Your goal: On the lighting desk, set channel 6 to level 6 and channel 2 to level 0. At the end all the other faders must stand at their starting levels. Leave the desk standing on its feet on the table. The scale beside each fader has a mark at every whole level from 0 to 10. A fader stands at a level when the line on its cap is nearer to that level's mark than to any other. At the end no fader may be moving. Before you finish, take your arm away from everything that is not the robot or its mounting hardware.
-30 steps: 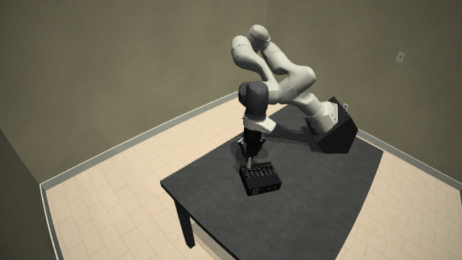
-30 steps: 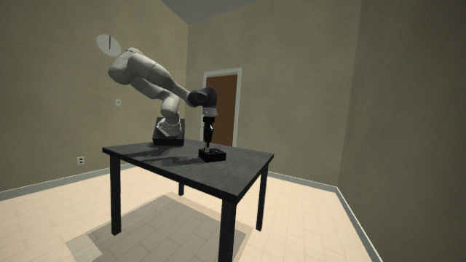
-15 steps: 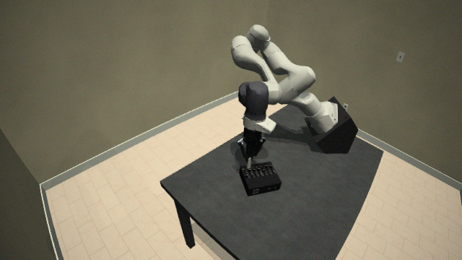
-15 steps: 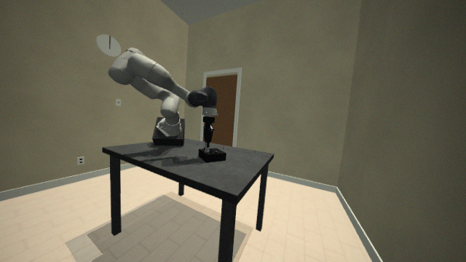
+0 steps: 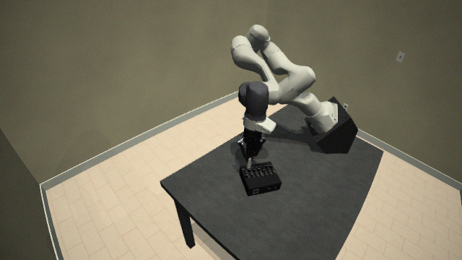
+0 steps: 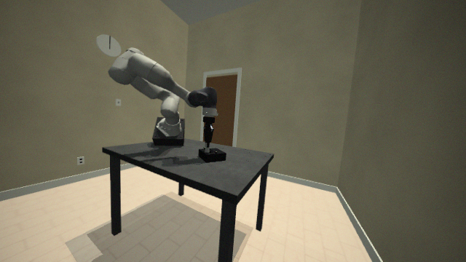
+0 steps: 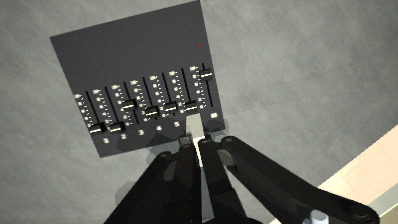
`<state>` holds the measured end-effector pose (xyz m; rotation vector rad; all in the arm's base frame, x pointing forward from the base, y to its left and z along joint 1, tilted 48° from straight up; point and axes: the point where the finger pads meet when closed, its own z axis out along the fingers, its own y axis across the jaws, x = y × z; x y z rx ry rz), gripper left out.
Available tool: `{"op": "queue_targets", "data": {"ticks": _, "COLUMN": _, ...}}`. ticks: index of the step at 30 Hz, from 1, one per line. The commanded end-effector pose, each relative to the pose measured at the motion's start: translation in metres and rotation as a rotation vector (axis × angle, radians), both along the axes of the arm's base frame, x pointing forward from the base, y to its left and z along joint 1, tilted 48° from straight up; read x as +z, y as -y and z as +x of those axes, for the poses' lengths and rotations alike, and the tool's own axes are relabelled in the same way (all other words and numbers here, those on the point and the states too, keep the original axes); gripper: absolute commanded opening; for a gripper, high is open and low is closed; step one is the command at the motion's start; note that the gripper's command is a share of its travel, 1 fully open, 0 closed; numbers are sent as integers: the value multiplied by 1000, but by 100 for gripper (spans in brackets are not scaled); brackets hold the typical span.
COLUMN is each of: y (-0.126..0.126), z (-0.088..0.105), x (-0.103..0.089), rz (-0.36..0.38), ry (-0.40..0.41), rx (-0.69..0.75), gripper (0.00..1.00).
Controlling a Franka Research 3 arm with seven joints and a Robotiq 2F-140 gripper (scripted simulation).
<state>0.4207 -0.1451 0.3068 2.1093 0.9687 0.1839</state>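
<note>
open room above the desk's wide blank half (image 7: 130, 40) — the fader row (image 7: 150, 111) in view beyond the closed gripper (image 5: 249, 162) (image 6: 207, 147) (image 7: 195, 125)

Set against the earlier top and exterior pictures, we find no change that we can name with certainty. Any shift of the gripper (image 5: 249, 167) (image 6: 207, 150) (image 7: 195, 118) over the lighting desk (image 5: 263, 182) (image 6: 212, 156) (image 7: 135, 47) is too slight for us to tell its direction. The faders (image 7: 170, 107) are too small in those earlier views — we cannot tell whether any cap moves between them and now — and we have only the present wrist view to read them closely.
</note>
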Motion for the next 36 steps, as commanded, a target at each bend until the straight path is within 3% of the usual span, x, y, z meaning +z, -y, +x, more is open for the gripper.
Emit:
{"op": "queue_targets", "data": {"ticks": 1, "y": -1, "z": 2, "x": 1, "rz": 3, "ry": 7, "rx": -2, "gripper": 0}}
{"op": "queue_targets", "data": {"ticks": 36, "y": -12, "z": 14, "x": -2, "rz": 3, "ry": 7, "rx": -2, "gripper": 0}}
